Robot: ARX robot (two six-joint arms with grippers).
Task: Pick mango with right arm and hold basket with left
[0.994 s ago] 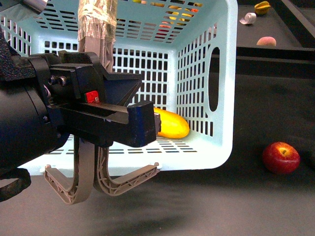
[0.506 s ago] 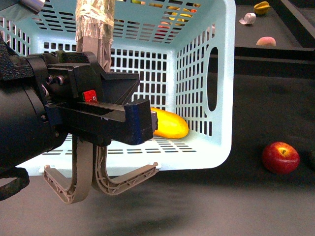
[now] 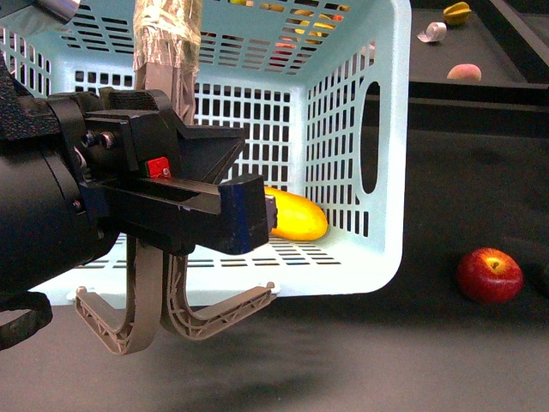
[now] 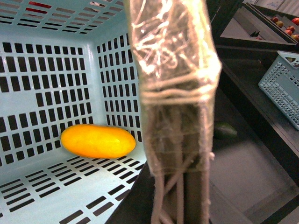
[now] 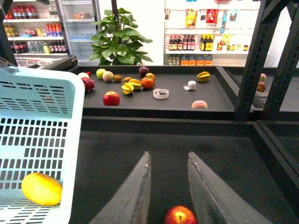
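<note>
The mango [image 3: 298, 215] lies on the slotted floor of the turquoise basket [image 3: 393, 129], near its right wall. It shows again in the left wrist view, mango [image 4: 98, 141], inside the basket [image 4: 46, 84]. My left gripper [image 3: 240, 210] is shut on the basket's wall with its two grey-brown fingers [image 3: 165, 51], which are wrapped in clear tape [image 4: 175, 70] and curve out below it. In the right wrist view my right gripper [image 5: 169, 156] is open, outside the basket [image 5: 42, 98] and to the right of the mango [image 5: 41, 188]. It holds nothing.
A red apple [image 3: 489, 275] lies on the dark table right of the basket, between the right gripper's fingers [image 5: 140, 191] in that view. The raised back shelf [image 5: 219, 109] carries several fruits and a tape roll [image 5: 161, 94]. A blue crate [image 4: 280, 84] stands on a side shelf.
The left gripper and the basket have shifted very slightly to the left. The mango and the apple lie where they were.
</note>
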